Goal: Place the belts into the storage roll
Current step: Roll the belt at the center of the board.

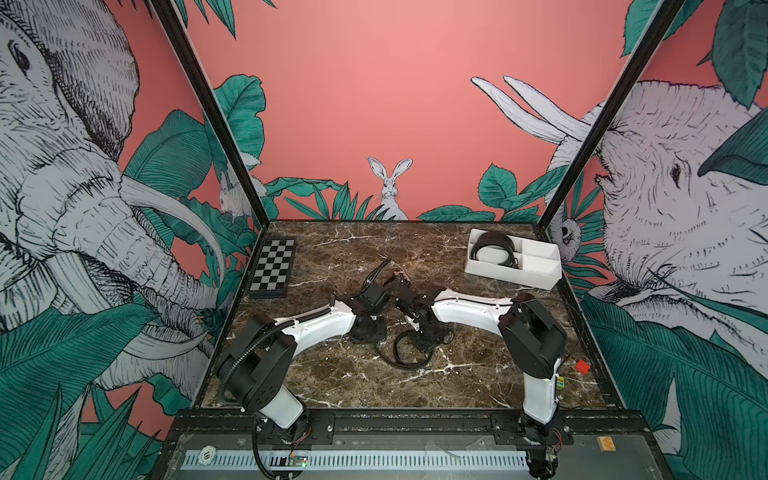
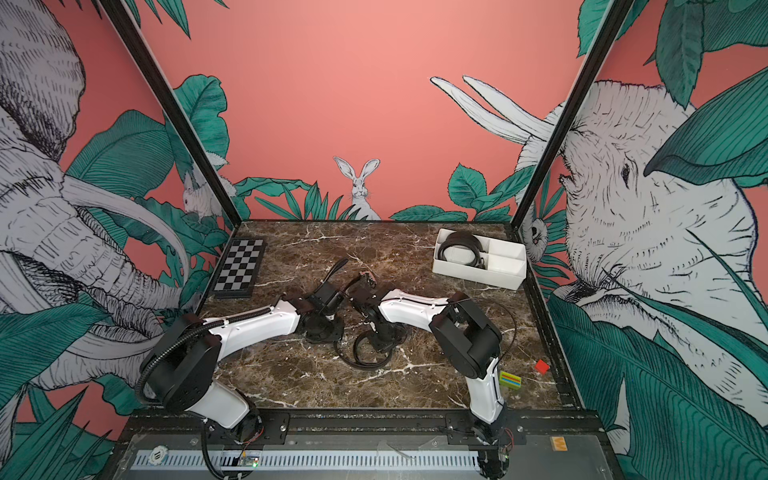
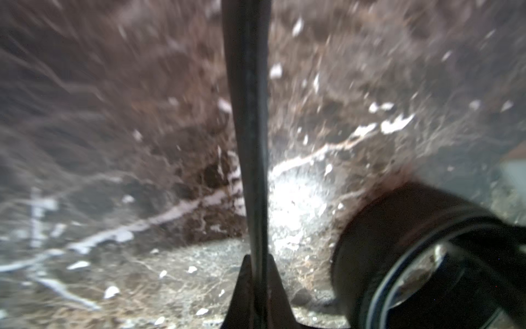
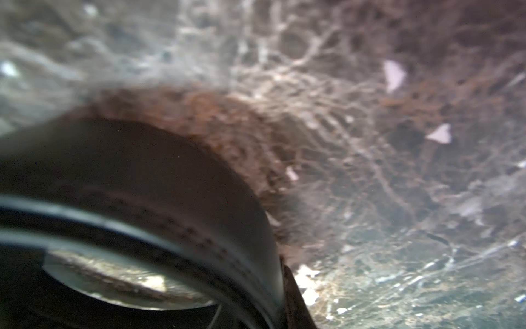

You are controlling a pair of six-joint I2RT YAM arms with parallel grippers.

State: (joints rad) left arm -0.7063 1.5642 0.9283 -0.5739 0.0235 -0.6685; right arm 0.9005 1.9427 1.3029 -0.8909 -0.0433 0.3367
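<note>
The task looks partly done to us. The storage roll (image 1: 511,277) sits on the marble table (image 1: 332,374), and the stowed belts (image 1: 494,246) lie coiled in its end compartment. We read two coils there but cannot be sure of the count. The storage roll's other compartments show bare white floor. The loose belt (image 1: 405,365) is well apart from the storage roll, nearer the arms' bases, so we judge that rolling it up and carrying it over to the storage roll is what remains.

The table is glossy brown stone with white veins. The storage roll is a shallow rectangular box of smooth white plastic with thin upright dividers. The belts are matte black, narrow and limp, and curl into rounds. The loose belt's coil (image 4: 142,176) shows a smooth broad face and layered edges.

The left gripper (image 3: 256,273) is clenched on the loose belt's strap (image 3: 247,128), which runs straight out from between its fingers. The right gripper (image 4: 273,290) sits tight against the coil. We cannot tell whether it pinches the coil or only rests beside it.
</note>
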